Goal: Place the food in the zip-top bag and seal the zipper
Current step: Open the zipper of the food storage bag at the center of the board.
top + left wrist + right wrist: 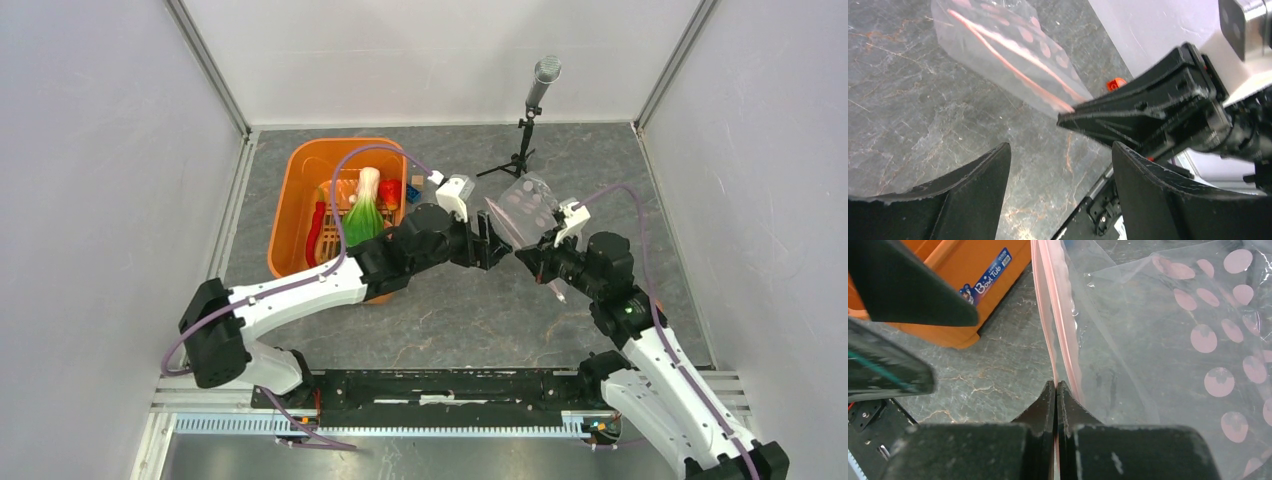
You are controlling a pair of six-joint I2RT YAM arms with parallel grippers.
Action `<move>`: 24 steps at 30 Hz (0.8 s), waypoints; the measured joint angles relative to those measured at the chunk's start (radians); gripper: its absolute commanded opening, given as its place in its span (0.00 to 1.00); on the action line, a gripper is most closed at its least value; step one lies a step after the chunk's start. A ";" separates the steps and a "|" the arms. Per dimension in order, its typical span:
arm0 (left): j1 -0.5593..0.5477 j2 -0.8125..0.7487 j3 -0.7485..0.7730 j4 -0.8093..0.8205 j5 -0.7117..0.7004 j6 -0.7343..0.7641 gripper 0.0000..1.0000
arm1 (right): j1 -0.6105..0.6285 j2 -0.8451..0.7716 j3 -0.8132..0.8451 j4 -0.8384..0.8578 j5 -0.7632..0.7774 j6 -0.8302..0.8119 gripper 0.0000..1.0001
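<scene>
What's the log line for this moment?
right gripper: shut on bag edge | left gripper: open, near bag | food: in tub

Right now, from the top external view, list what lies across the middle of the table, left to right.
Orange tub → left arm's white wrist camera → zip-top bag → right arm's white wrist camera.

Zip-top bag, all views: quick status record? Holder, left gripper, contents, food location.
bag: zip-top bag, clear with pink dots
holder: right gripper, shut on the zipper
left gripper: open, empty, facing the bag's zipper end
contents: no food visible inside
food: green leafy vegetable and red pieces in the orange tub
</scene>
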 measured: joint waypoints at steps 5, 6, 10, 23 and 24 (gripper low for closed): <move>0.000 0.054 0.013 0.029 -0.069 -0.005 0.78 | 0.062 0.024 -0.006 0.040 0.053 0.028 0.00; 0.000 0.058 0.013 0.034 -0.077 -0.005 0.78 | 0.067 0.029 -0.006 0.045 0.059 0.031 0.00; 0.000 0.066 0.013 0.053 -0.103 -0.005 0.74 | 0.081 0.037 -0.006 0.068 0.074 0.042 0.00; 0.002 0.125 0.013 0.092 -0.130 -0.006 0.73 | 0.107 0.038 -0.006 0.098 0.074 0.057 0.00; 0.003 0.128 0.012 0.092 -0.135 -0.006 0.73 | 0.108 0.038 -0.006 0.098 0.074 0.057 0.00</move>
